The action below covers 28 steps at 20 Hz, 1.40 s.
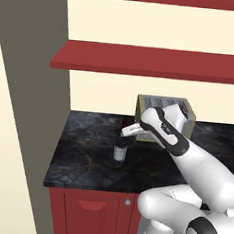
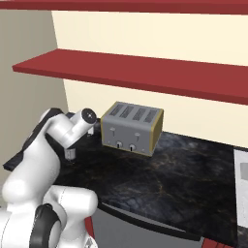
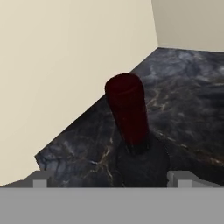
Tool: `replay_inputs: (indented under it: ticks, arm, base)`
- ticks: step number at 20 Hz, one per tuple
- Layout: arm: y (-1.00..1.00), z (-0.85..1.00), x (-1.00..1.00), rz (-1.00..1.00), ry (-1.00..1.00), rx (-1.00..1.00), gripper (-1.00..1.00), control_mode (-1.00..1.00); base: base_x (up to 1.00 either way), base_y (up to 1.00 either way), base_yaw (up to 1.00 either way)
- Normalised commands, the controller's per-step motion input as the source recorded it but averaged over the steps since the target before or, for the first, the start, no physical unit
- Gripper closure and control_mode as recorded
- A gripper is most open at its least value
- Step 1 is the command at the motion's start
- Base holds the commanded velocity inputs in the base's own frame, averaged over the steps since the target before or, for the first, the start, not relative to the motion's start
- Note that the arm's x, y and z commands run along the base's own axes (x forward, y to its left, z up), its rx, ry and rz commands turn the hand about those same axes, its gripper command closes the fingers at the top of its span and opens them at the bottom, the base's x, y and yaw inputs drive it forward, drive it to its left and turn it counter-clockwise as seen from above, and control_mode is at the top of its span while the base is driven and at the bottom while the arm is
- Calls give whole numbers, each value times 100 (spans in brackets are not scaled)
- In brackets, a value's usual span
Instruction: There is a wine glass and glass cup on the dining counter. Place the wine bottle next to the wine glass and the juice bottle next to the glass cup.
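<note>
The small dark wine bottle [image 1: 120, 150] with a dark red neck and pale label is standing upright on the black marbled worktop [image 1: 86, 151] over red cabinet doors, away from the cream back wall. In the hand view its red neck [image 3: 127, 113] is rising between the two small finger tips [image 3: 40, 180], which are sitting spread apart on either side, not touching it. A grey four-slot toaster [image 2: 131, 127] with yellow sides is sitting at the bottle's 2 o'clock in the left base view.

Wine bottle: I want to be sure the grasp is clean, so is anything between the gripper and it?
Nothing visible. The wine bottle stands alone on the black worktop, its neck between the open gripper fingers.
</note>
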Motion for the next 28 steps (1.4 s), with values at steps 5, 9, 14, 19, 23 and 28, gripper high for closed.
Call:
replay_inputs:
  ticks: [5, 9, 14, 19, 23, 28]
  arm:
    - [4, -14, 20, 0, 0, 0, -100, -100]
    - [5, -15, 18, 0, 0, 0, -100, -100]
    - [5, -13, 17, 0, 0, 0, -100, -100]
    - [6, -11, 12, 0, 0, 0, -100, -100]
    - [16, -9, 6, 1, 0, 0, -100, -100]
    - [18, -10, 4, 1, 0, 0, -100, -100]
  base:
    - [0, 0, 0]
    - [0, 0, 0]
    - [0, 0, 0]
    - [0, 0, 0]
    - [0, 0, 0]
    - [0, 0, 0]
